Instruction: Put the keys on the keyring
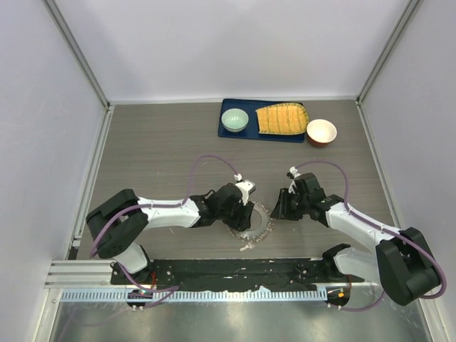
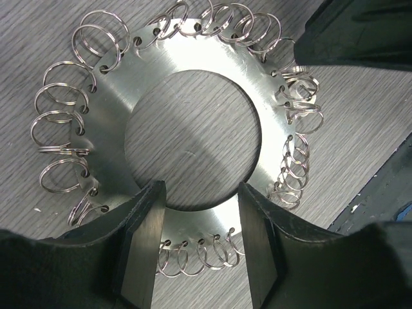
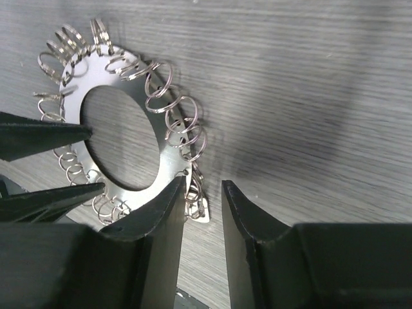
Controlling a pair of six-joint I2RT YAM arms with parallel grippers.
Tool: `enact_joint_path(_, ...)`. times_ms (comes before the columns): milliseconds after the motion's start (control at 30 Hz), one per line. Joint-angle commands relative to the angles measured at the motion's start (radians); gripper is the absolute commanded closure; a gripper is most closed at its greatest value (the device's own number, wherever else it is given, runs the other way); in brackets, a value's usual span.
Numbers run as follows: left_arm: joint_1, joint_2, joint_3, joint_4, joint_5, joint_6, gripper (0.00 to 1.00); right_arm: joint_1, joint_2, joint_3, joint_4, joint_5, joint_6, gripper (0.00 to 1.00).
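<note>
Grey wood-grain desk [image 1: 157,157] carries everything, with the two arms meeting over its near middle. The keyring [image 2: 148,71], a flat metal ring fringed with small wire loops, lies flat there between the two grippers.

The left gripper [image 2: 201,193] hangs over the keyring's left side. Its fingers are partly open and released, straddling the plate's band at the inner hole's edge. Whether they touch the metal I cannot tell.

The right gripper [image 3: 203,187] sits at the keyring's opposite rim, its fingers parted by a narrow gap and clenching nothing. One finger [image 3: 161,232] covers the plate's edge and the other stands over bare desk beside the loops.

Well apart at the far side, a blue tray [image 1: 251,135] holds a pale green bowl [image 1: 234,120] and a yellow striped piece [image 1: 282,119]. A white bowl with a red outside [image 1: 321,132] stands on the desk just beside the tray.

A tiny silver piece [image 1: 246,247] lies just beside the keyring's near edge, too small to tell whether it is a key.
</note>
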Motion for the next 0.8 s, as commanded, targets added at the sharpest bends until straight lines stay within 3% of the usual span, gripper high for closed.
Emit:
enact_joint_path(0, 0.015, -0.020, -0.045, -0.026, -0.005, -0.034, 0.48, 0.041, 0.015, -0.014, 0.079, -0.052, 0.025, 0.66)
enact_joint_path(300, 0.058, -0.069, -0.108, -0.030, -0.002, -0.051, 0.48, 0.056, -0.048, -0.003, 0.049, -0.032, 0.004, 0.65)
enact_joint_path(567, 0.089, -0.107, -0.152, -0.037, -0.003, -0.053, 0.48, 0.208, -0.028, 0.073, -0.020, 0.105, -0.073, 0.62)
enact_joint_path(767, 0.118, -0.133, -0.175, -0.050, -0.009, -0.042, 0.48, 0.242, -0.001, 0.089, -0.016, 0.126, -0.108, 0.62)
